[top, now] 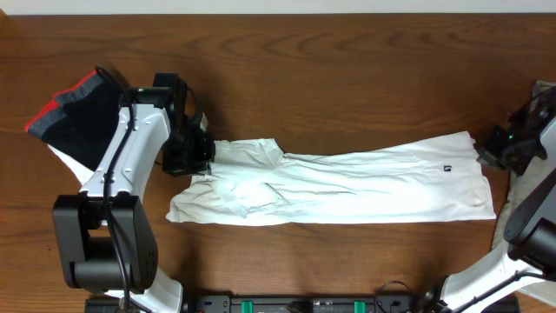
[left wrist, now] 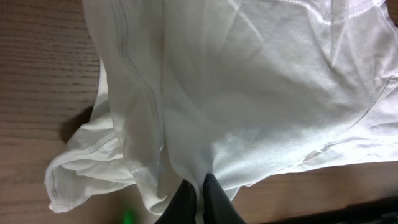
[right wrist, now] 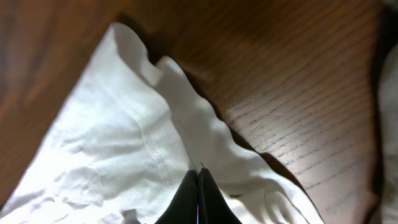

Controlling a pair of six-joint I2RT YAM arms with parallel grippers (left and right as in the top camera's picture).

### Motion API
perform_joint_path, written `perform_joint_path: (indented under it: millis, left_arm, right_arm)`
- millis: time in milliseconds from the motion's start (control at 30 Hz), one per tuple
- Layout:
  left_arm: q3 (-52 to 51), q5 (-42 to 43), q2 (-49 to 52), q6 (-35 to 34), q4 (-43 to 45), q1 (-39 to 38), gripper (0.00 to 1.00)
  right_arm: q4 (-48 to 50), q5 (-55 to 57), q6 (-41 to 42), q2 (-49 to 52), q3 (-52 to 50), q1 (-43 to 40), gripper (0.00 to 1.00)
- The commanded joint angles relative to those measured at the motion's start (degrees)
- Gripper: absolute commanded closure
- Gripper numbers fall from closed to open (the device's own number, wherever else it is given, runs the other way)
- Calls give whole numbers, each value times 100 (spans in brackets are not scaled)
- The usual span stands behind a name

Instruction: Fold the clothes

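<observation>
The white T-shirt (top: 347,183) lies as a long, creased band across the wooden table, with a small dark tag (top: 446,169) near its right end. No lettering shows. My left gripper (top: 207,155) is at the shirt's upper left end. In the left wrist view its fingers (left wrist: 200,186) are shut on a pinch of the white cloth (left wrist: 249,93). My right gripper (top: 483,156) is at the shirt's upper right corner. In the right wrist view its fingers (right wrist: 199,177) are pressed together at the hem of the cloth (right wrist: 106,143).
A dark garment with red trim (top: 74,117) lies at the far left over some white cloth, behind the left arm. Pale cloth (top: 546,94) lies at the right edge, and it also shows in the right wrist view (right wrist: 388,93). Bare wood (top: 347,78) stretches behind the shirt.
</observation>
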Motion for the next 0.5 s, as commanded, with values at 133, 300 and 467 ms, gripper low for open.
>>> perform_joint_path:
  millis: [133, 300, 467]
  left_arm:
    - [-39, -11, -2, -55, -7, 13, 94]
    - [-39, -13, -2, -52, -7, 13, 94]
    - [-39, -13, -2, -52, -50, 13, 94]
  right_arm:
    - [-168, -24, -39, -181, 122, -2, 99]
    - [-579, -4, -37, -181, 153, -109, 99]
    - [-1043, 164, 24, -181, 249, -431, 99]
